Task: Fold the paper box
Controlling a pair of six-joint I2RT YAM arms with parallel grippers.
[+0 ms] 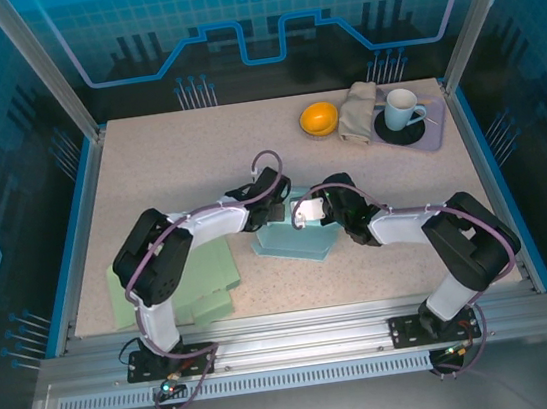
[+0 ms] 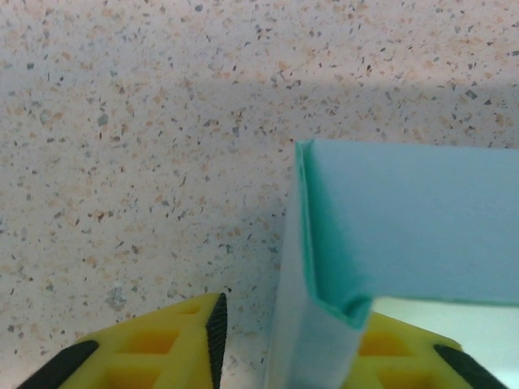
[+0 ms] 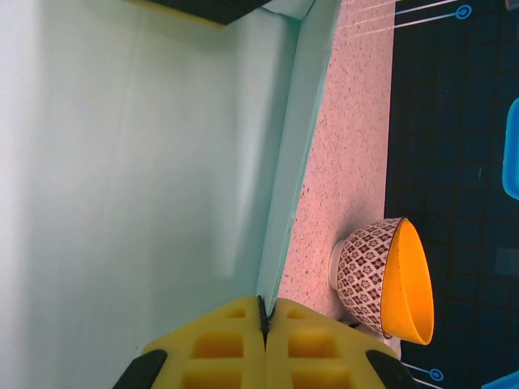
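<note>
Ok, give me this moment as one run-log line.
paper box: walls partly up | left end effector: open, straddling corner wall | right end effector: shut on wall edge

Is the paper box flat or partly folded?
Partly folded: paper box walls stand upright at a creased corner; right gripper pinches one.

A patterned bowl with an orange interior stands far right on the speckled table, just beside a folded beige cloth. The cloth lies partly on a lavender tray, which carries a pale mug on a dark coaster.
</note>
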